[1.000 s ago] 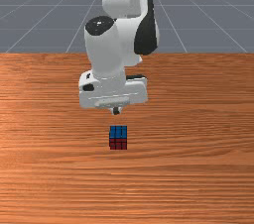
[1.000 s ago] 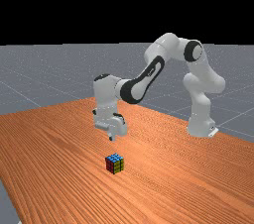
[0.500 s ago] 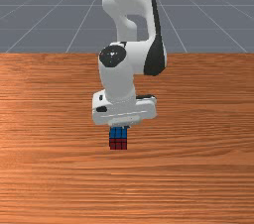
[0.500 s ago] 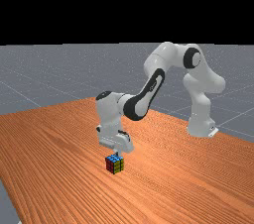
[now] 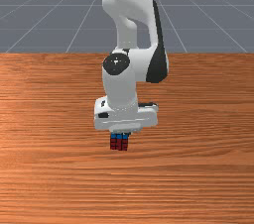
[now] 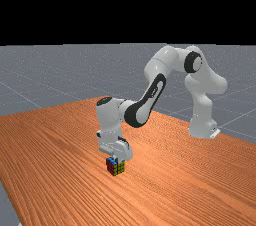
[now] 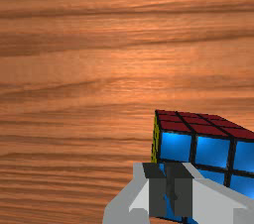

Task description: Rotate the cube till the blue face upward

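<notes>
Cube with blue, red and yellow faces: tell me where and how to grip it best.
Probably best by the yellow side of the cube and the side opposite, from above: the boxy shape makes them parallel; with the blue face up, they stand upright.

The arm [image 6: 163, 65] is finished in glossy white and light grey, with rounded, tubular links. The forearm is edged with a long black strip [image 5: 158, 64]. The elbow is fitted with a black ring [image 6: 193, 62], and the wrist with a black cap [image 5: 116, 63]. The wide hand housing [image 5: 126, 120] is marked by dark recesses. The grey fingers [image 7: 216, 200] are tipped in charcoal.
</notes>
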`<action>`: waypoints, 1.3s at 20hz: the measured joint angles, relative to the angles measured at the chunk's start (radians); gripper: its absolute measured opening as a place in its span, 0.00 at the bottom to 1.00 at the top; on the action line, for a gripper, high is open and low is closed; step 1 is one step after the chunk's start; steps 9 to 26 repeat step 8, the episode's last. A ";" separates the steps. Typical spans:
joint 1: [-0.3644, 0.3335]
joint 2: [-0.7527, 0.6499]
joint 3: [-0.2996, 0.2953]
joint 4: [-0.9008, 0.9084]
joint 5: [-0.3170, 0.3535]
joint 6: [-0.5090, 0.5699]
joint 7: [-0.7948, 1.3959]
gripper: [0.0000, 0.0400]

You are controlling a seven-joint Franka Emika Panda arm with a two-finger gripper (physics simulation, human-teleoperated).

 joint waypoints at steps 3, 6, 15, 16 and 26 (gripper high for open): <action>0.051 0.007 0.015 -0.001 -0.007 0.014 0.043 0.00; 0.098 0.025 0.030 -0.007 -0.011 0.035 0.075 0.00; 0.108 0.021 0.031 -0.010 -0.014 0.030 0.081 0.00; 0.108 0.021 0.031 -0.010 -0.014 0.030 0.081 0.00; 0.108 0.021 0.031 -0.010 -0.014 0.030 0.081 0.00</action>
